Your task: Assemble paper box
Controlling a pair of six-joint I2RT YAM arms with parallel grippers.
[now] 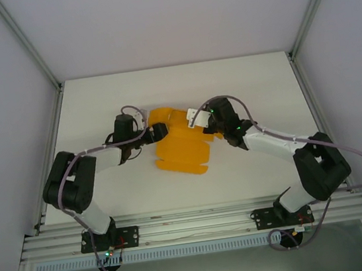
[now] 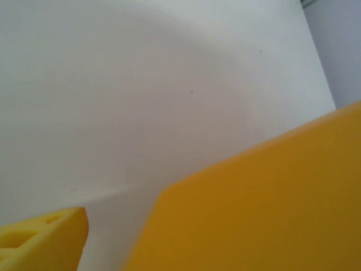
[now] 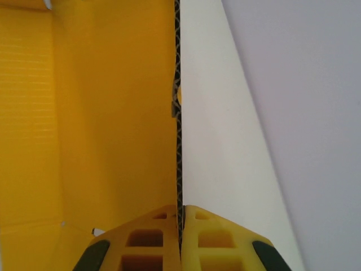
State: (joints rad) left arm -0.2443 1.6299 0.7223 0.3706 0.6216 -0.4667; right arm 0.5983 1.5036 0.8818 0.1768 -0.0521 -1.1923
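Paper box (image 1: 181,145) lay part-folded at centre of table (image 1: 260,78), between both arms. Right gripper (image 3: 180,240) was clenched on edge of upright card wall. Left gripper (image 1: 159,133) sat at box's left side, released, jaws wide; fingertip (image 2: 42,240) was clear of card panel.

paper box (image 1: 181,145): from above, its left and right sides are partly covered by the left gripper (image 1: 159,133) and right gripper (image 1: 212,125)
box flap, left wrist view: blurred, cut by right and bottom edges
left fingertip (image 2: 42,240): blurred, cut by bottom edge, beside the box flap
right fingers (image 3: 146,243): cut by bottom edge, below the box wall
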